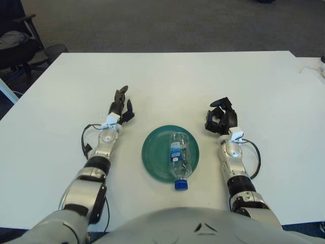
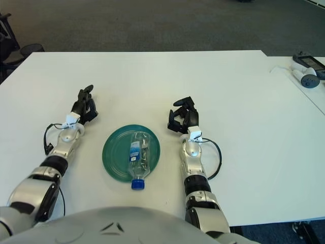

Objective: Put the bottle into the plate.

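At the far left edge of the frame, past the worktop (image 1: 167, 76), there is a dark chair (image 1: 18, 43) on the grey floor.

The left robot hand (image 1: 121, 105) is left of the middle of the frame. It shows low over the white worktop, just up and left of the plate (image 1: 157, 163). Its dark fingers are loose and a bit apart, pointing away from the robot. It holds nothing. A thin black wire loops beside its wrist.

In the middle, a bit low in the frame, is the round green plate. The bottle (image 1: 178, 155) lies on its side in the plate. It is clear, with a blue and white label. Its blue cap (image 1: 181, 184) sticks out over the plate's near rim, toward the robot. The other end lies inside the plate.

The right robot hand (image 1: 220, 118) is right of the plate and apart from it. Its black fingers are curled in, and there is nothing in them.

At the far right edge, on another white top, there is a small grey and white gadget (image 2: 305, 68).
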### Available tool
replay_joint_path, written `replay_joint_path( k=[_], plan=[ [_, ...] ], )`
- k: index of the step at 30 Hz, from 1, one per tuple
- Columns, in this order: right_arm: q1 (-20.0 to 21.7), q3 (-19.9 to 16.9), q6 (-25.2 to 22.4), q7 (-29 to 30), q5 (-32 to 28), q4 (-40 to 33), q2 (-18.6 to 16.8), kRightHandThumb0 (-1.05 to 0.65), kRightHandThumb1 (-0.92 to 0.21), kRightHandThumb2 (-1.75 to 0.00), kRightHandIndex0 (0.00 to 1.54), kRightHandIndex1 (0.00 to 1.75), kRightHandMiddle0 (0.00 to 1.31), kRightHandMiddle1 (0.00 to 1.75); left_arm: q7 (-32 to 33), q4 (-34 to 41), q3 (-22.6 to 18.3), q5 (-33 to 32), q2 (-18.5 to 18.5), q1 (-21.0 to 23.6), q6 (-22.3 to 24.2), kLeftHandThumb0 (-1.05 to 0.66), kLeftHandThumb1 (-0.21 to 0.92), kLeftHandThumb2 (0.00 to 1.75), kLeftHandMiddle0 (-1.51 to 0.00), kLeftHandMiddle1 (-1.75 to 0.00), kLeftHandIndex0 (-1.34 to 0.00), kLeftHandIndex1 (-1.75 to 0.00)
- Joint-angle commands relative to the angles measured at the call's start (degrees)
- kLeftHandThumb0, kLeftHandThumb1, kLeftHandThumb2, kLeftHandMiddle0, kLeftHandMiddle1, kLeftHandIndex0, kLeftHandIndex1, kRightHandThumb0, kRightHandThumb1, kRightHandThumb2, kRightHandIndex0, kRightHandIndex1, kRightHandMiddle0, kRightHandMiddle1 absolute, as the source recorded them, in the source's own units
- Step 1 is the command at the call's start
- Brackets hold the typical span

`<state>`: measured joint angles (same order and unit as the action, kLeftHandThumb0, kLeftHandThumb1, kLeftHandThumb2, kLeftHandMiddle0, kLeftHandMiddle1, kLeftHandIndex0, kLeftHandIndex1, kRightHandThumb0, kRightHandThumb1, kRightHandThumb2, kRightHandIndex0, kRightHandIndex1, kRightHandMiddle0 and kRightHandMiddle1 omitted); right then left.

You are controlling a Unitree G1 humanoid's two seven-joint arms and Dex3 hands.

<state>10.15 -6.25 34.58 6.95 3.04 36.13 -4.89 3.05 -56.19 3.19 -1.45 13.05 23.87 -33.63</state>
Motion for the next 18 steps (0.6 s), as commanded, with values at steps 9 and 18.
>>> replay_joint_path(
  k=[9,18],
  plan=[
    [-15.48,0.27,-1.46,1.20,-0.53,9.10,-2.65,-0.01,-0.36,-1.23,0.61,1.75,0.41,1.60,-4.78,-7.93,-0.67,1.02,-2.43,-0.99,-0.75,-0.91,0.92,1.08,-0.31,-0.05,0.00,-0.86],
    [-15.69,0.32,-1.48,0.98,-0.80,8.74,-2.89,-0.01,-0.37,-1.23,0.61,1.75,0.40,1.61,-5.78,-8.08,-1.68,0.54,-3.65,-2.16,-2.16,-0.93,0.92,1.05,-0.35,-0.05,0.00,-0.93]
  ],
)
